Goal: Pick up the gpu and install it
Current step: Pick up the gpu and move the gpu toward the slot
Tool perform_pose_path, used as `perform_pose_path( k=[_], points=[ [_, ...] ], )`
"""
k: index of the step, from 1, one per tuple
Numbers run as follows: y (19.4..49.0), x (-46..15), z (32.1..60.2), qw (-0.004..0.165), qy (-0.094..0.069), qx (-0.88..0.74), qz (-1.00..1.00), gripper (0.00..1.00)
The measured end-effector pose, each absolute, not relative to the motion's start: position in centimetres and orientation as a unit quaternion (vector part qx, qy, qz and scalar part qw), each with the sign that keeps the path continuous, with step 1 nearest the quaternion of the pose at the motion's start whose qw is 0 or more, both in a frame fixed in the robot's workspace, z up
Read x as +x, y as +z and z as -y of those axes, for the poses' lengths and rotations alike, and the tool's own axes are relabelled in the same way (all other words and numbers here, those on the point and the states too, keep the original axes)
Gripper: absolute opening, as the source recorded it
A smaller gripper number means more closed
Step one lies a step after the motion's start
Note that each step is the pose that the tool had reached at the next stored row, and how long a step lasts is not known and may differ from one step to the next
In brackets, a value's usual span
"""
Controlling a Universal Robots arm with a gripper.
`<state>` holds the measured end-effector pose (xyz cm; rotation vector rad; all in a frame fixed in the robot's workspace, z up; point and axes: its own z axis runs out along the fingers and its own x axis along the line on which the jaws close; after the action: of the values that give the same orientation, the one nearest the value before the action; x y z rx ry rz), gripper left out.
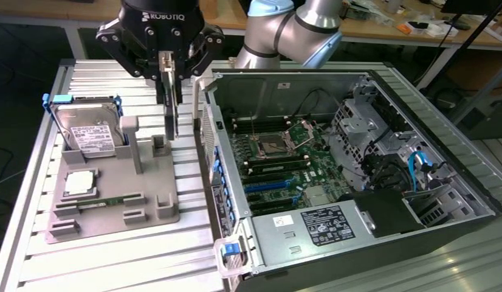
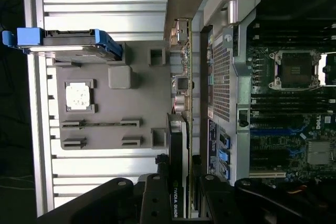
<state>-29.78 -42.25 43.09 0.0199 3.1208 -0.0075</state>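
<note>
The gpu (image 1: 171, 121) hangs on edge below my gripper (image 1: 169, 85), a thin dark card with a pale metal bracket. My gripper is shut on its upper edge. The card's lower end is well above the grey holder tray (image 1: 113, 210), between the tray's posts and the open computer case (image 1: 234, 85). In the wrist view the gpu (image 2: 178, 140) runs edge-on between my fingers (image 2: 160, 169), over the gap between the tray (image 2: 131, 124) and the case wall (image 2: 220, 72). The motherboard (image 1: 292, 164) lies exposed inside the case, with blue expansion slots (image 1: 271, 182).
A silver hard drive (image 1: 89, 131) in a blue-handled caddy stands at the back of the tray. A processor (image 1: 81, 182) and a memory stick (image 1: 105, 201) lie on the tray. The case holds a power supply (image 1: 316, 225) and a drive cage (image 1: 364, 121). Everything rests on a ribbed aluminium table (image 1: 113, 261).
</note>
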Motion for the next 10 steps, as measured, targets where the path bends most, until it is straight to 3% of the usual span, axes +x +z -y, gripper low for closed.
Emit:
perform_pose_path(
  k=[10],
  points=[
    [42.9,-26.3,42.2,0.011,-0.002,0.006,-1.0,0.27]
  ],
)
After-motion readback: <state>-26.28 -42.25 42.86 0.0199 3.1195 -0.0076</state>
